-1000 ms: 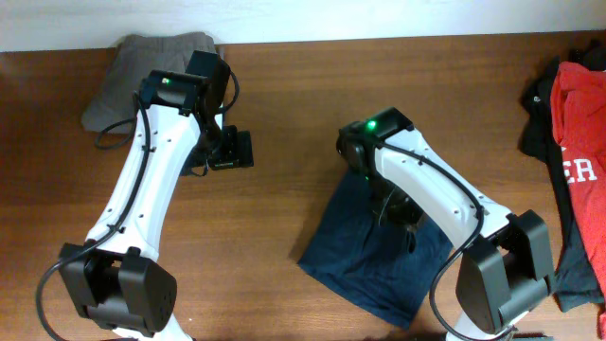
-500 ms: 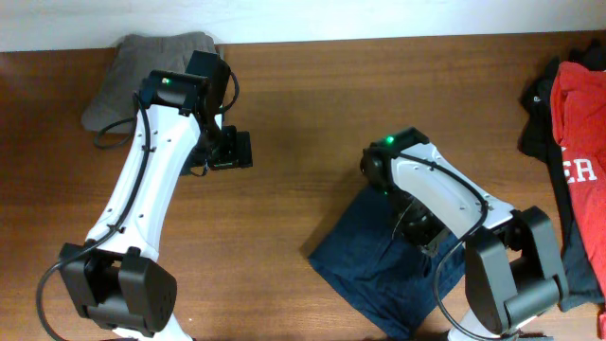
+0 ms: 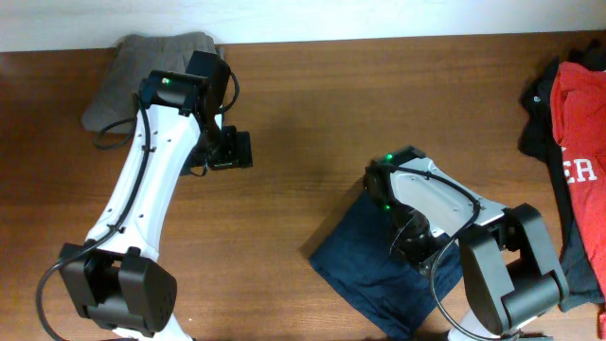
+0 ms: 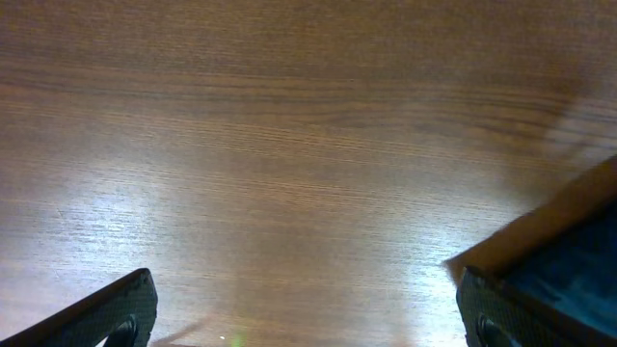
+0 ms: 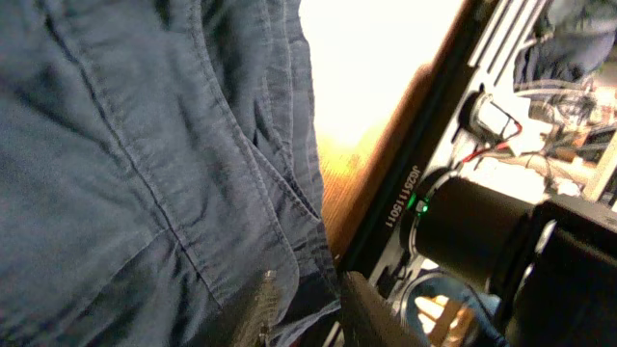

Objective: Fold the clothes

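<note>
The navy-blue shorts (image 3: 365, 270) lie bunched at the front right of the table, partly under my right arm. My right gripper (image 3: 414, 248) is just above them near the front edge. In the right wrist view the shorts (image 5: 125, 164) fill the left side, with seams and a pocket edge showing. My right gripper (image 5: 308, 301) is letting go of a fold of their cloth. My left gripper (image 3: 235, 150) hovers open and empty over bare wood at the back left. In the left wrist view its fingers (image 4: 308, 328) are wide apart, and a corner of the navy shorts (image 4: 578, 255) shows at the right.
Folded grey shorts (image 3: 142, 66) lie at the back left corner behind my left arm. A pile with a red shirt (image 3: 582, 142) and a black garment (image 3: 542, 104) sits at the right edge. The table's front edge and the robot base (image 5: 482, 212) are close beside my right gripper.
My right gripper has moved toward the front edge, pulling the navy shorts down and to the right with it. The left arm has not moved.
</note>
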You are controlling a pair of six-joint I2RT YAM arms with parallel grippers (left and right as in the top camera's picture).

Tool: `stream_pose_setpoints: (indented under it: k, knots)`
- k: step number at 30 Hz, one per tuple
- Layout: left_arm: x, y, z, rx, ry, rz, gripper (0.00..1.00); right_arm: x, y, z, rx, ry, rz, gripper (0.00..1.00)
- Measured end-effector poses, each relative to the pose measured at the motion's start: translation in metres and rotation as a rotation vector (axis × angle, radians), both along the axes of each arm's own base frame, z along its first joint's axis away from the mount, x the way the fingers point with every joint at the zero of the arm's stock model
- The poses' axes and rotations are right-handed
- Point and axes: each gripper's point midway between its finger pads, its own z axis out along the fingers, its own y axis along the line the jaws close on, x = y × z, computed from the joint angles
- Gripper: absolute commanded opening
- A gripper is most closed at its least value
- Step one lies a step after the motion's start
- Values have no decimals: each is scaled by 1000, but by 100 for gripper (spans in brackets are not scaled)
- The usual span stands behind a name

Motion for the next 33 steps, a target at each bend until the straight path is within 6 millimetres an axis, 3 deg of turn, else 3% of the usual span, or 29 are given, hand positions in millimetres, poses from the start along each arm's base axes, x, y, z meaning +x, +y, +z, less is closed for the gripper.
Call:
stream_pose_setpoints:
  k: [7, 14, 18, 19, 29, 33]
  knots:
    - [0, 0, 0, 0, 0, 0, 99, 22, 9, -16, 89, -80, 80, 40]
    - [0, 0, 0, 0, 0, 0, 99, 62, 30, -18, 234, -184, 229, 36]
    - [0, 0, 0, 0, 0, 0, 99, 86, 40, -11, 283, -256, 294, 11]
    - [0, 0, 0, 0, 0, 0, 99, 89, 41, -10, 286, -266, 297, 4]
    - [0, 2, 0, 11, -2, 1, 99, 88, 36, -8, 270, -251, 335, 6]
    - [1, 3, 0, 15, -4, 1, 99, 92, 36, -17, 270, -277, 344, 5]
